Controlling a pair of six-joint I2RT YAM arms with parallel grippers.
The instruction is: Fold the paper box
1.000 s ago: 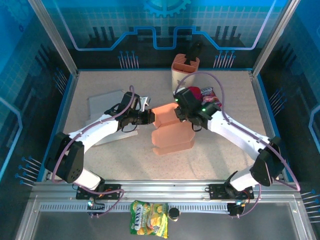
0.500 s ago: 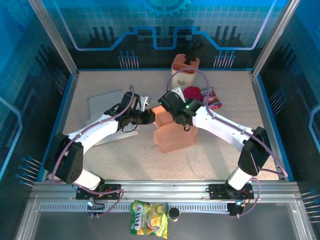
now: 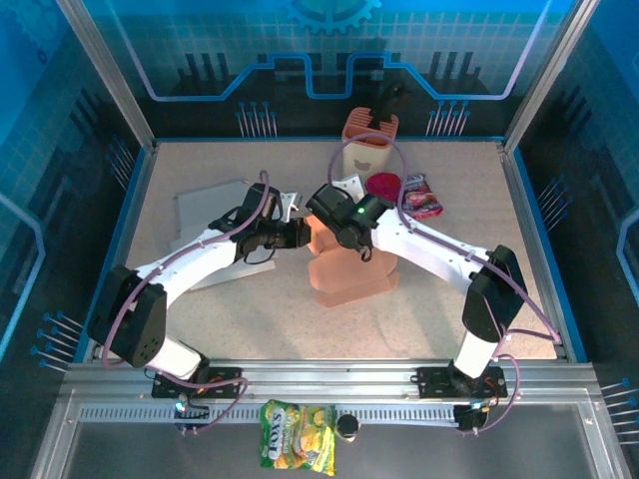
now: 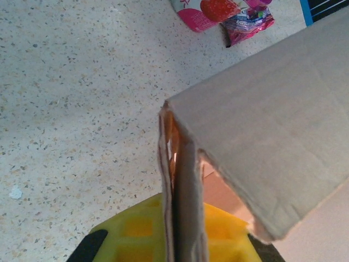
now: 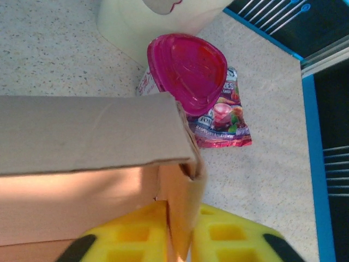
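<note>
The orange paper box [image 3: 351,275] lies partly folded in the middle of the table. My left gripper [image 3: 303,236] sits at its left end, shut on an upright flap. In the left wrist view that flap's edge [image 4: 180,180] runs between the yellow fingers [image 4: 133,232] of the left gripper [image 4: 182,232], and a grey-brown panel [image 4: 267,131] leans away to the right. My right gripper [image 3: 321,222] is at the box's back right corner. In the right wrist view a side wall [image 5: 182,191] stands pinched inside the right gripper [image 5: 182,237], under a flat top panel [image 5: 87,134].
A pink round lid [image 5: 188,65] and a red snack packet [image 5: 221,123] lie just behind the box. A white and orange holder [image 3: 369,140] stands at the back. Grey flat sheets [image 3: 205,210] lie at the left. A yellow snack bag [image 3: 297,434] rests on the front rail.
My right arm has turned its gripper at the box's back right corner. The box has shifted a little. The left arm has stayed put, still holding the flap.
</note>
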